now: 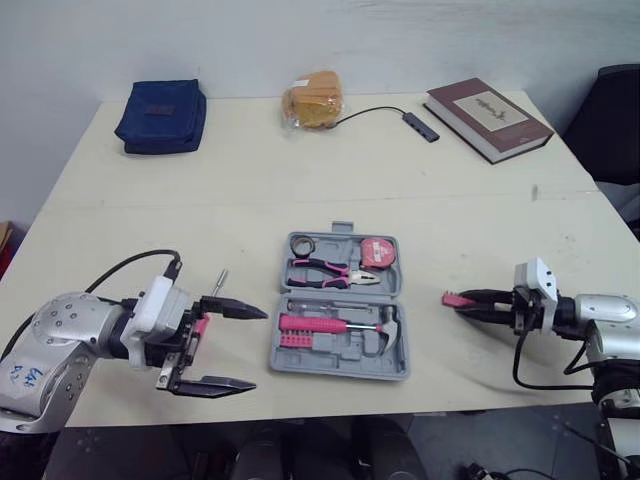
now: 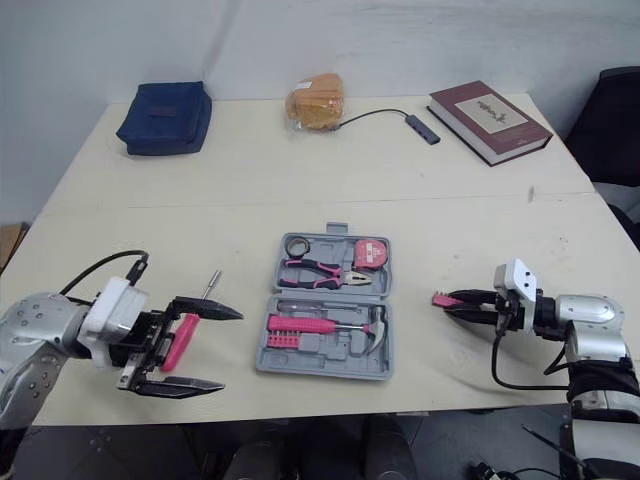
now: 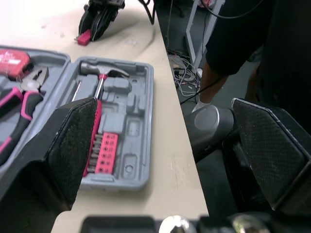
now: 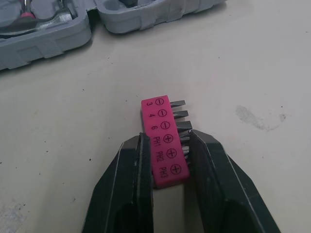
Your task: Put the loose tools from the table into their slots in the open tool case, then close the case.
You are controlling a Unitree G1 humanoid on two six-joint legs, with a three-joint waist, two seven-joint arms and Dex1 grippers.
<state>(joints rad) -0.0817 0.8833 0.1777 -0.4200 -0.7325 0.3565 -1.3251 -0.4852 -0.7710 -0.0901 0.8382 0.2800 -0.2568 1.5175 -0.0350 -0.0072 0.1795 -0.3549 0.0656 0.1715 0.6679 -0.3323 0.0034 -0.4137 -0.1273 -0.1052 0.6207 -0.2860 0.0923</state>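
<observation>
While the right gripper [image 4: 165,141] pinches the bit holder [image 4: 163,124] by one end, right of the case [image 2: 320,368], it may pivot or slip in transit. The left gripper [image 2: 230,350] is open by the screwdriver [image 2: 185,335] left of the case and may knock it away.

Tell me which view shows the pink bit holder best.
The right wrist view: the pink bit holder appears close up, size markings and steel bits readable, pinched in the right claw. Both eye views show its pink end poking from that claw; the left wrist view shows it small, far off.
</observation>
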